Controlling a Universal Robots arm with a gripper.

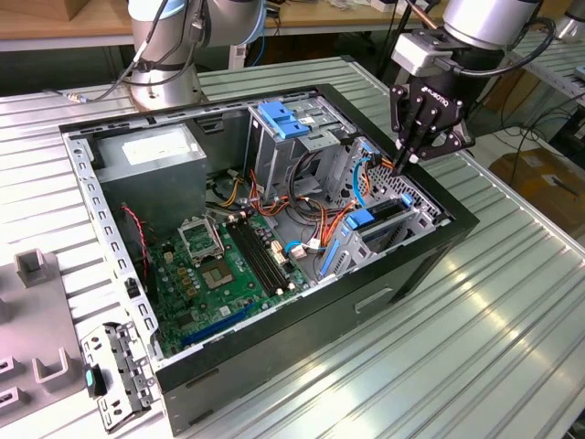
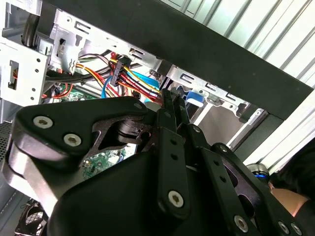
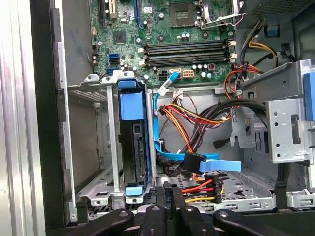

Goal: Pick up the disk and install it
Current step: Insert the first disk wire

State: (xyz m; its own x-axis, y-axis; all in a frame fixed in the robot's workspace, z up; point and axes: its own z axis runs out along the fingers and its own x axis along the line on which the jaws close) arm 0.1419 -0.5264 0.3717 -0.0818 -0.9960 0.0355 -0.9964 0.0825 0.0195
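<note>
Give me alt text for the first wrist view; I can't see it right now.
The disk stands on edge with blue rails in a metal bay of the open computer case, just beyond the black claw, whose fingers are together. Beside it run orange, red and blue cables, with the green motherboard beyond.

Ribbed metal table (image 1: 512, 302), open computer case (image 1: 384, 283), grey fixtures (image 1: 37, 320) on it
</note>
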